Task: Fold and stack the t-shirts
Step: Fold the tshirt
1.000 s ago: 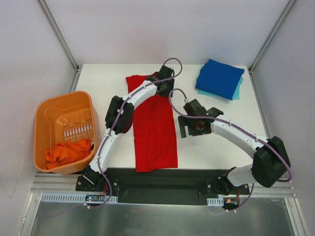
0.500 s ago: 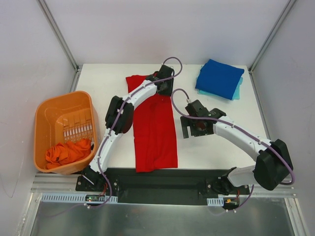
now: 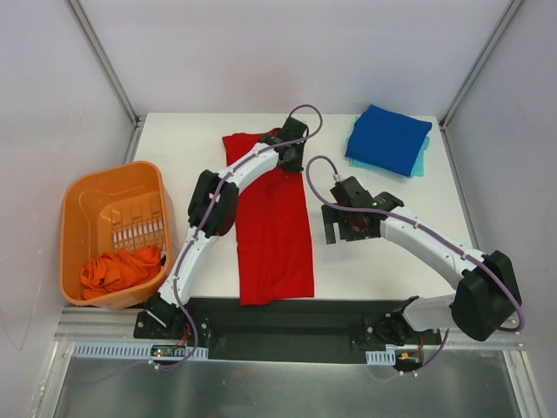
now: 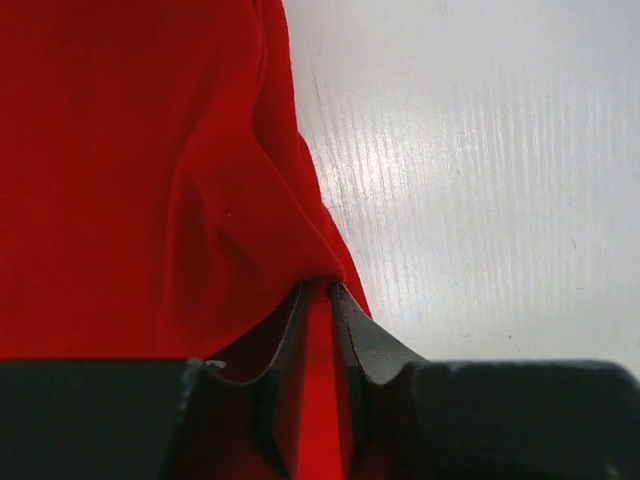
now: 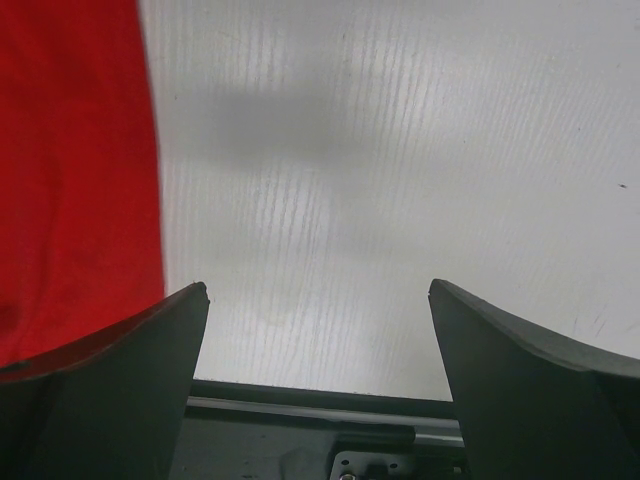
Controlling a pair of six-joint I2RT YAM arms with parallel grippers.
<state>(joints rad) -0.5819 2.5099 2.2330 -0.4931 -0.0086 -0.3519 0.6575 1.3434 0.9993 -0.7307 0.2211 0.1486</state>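
Left end effector (image 4: 317, 291): narrow, pinching edge of red shirt (image 4: 120, 180).
Right end effector (image 5: 318, 288): wide, empty.
Tip: secure pinch before lifting.

Left gripper (image 4: 318, 292) far forward, tight on the red t-shirt (image 4: 120, 180); right gripper (image 5: 318, 285) wide apart, empty.

Spread shirt (image 3: 274, 218) lies flat on table (image 3: 383, 270), running near-to-far btwn the two arms. Its far-R edge is bunched btwn the jaws of L gripper (image 4: 318, 290); bare table just R of those jaws. R gripper (image 3: 339, 233) is over the table, shirt's R edge just beside its L jaw. Folded shirt (image 3: 389, 138) is behind and R of R jaws, well apart, on top of lower folded shirt (image 3: 423, 162). Basket (image 3: 83, 196) is well L of both jaws, at table's L edge; crumpled shirt (image 3: 117, 270) in its near end.
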